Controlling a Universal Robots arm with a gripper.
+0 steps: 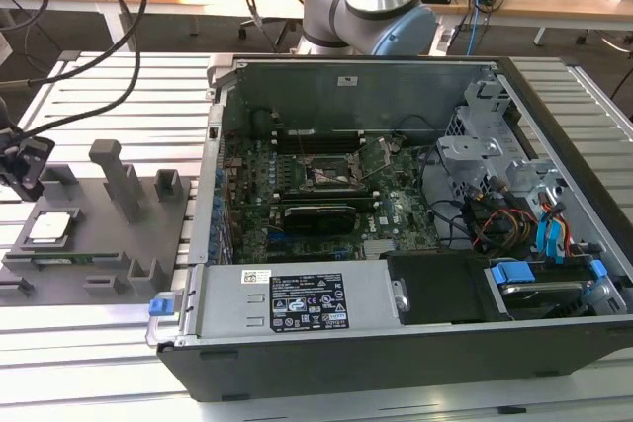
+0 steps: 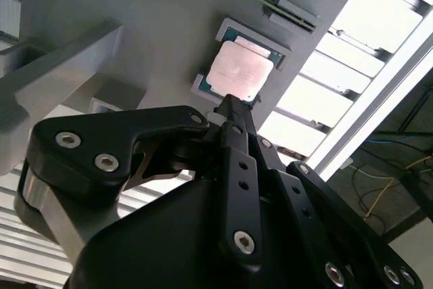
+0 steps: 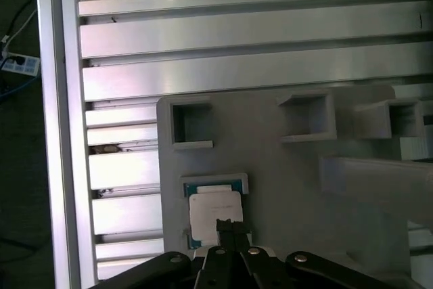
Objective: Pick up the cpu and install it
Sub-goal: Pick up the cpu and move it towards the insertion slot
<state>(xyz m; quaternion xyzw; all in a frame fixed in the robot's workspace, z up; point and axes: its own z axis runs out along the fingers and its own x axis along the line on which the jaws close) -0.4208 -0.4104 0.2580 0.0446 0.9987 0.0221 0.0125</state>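
Gripper, jaws pressed together and empty, hangs over cpu seated in grey tray pocket; lowered like this, it risks striking the chip or knocking it askew.

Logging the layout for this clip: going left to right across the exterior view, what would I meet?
cpu → tall grey post → motherboard socket → blue cables
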